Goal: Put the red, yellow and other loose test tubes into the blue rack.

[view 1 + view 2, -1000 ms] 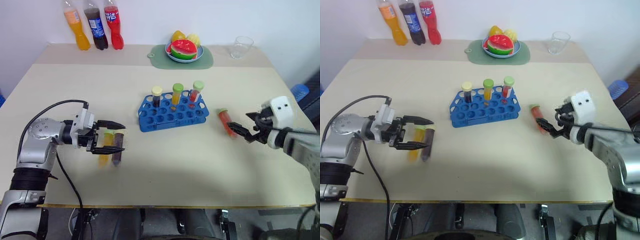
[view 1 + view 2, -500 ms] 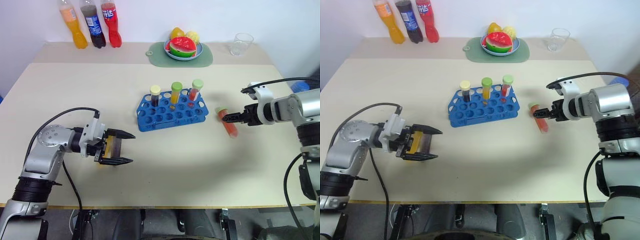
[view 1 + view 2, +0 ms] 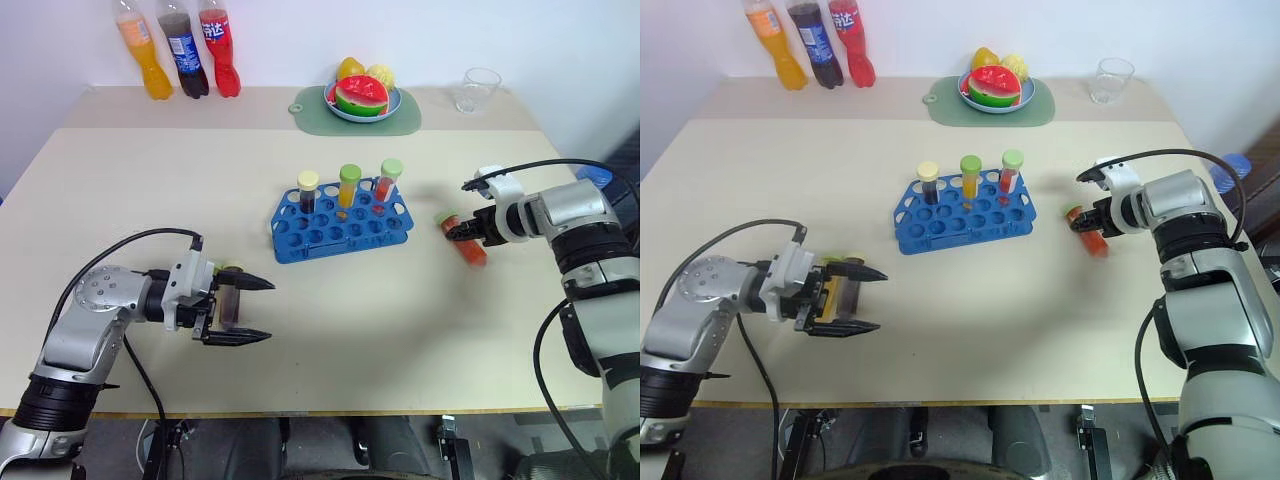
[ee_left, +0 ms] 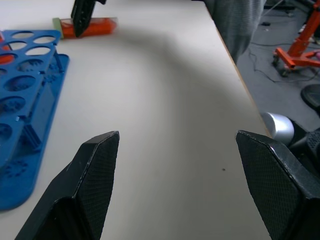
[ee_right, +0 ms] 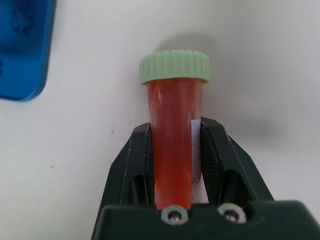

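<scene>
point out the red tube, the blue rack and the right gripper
red tube (image 5: 172,145), right wrist view, liquid-filled body
blue rack (image 3: 340,232), left eye view, holed top plate
right gripper (image 5: 175,150), right wrist view, between its fingertips

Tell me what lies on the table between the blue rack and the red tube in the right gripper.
Nothing: bare tabletop separates the blue rack from the red tube, as the left eye view shows.

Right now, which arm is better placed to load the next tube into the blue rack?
Right. The right gripper has its jaws shut on the red tube, just beside the blue rack. The left gripper is open around two tubes still lying on the table.
</scene>
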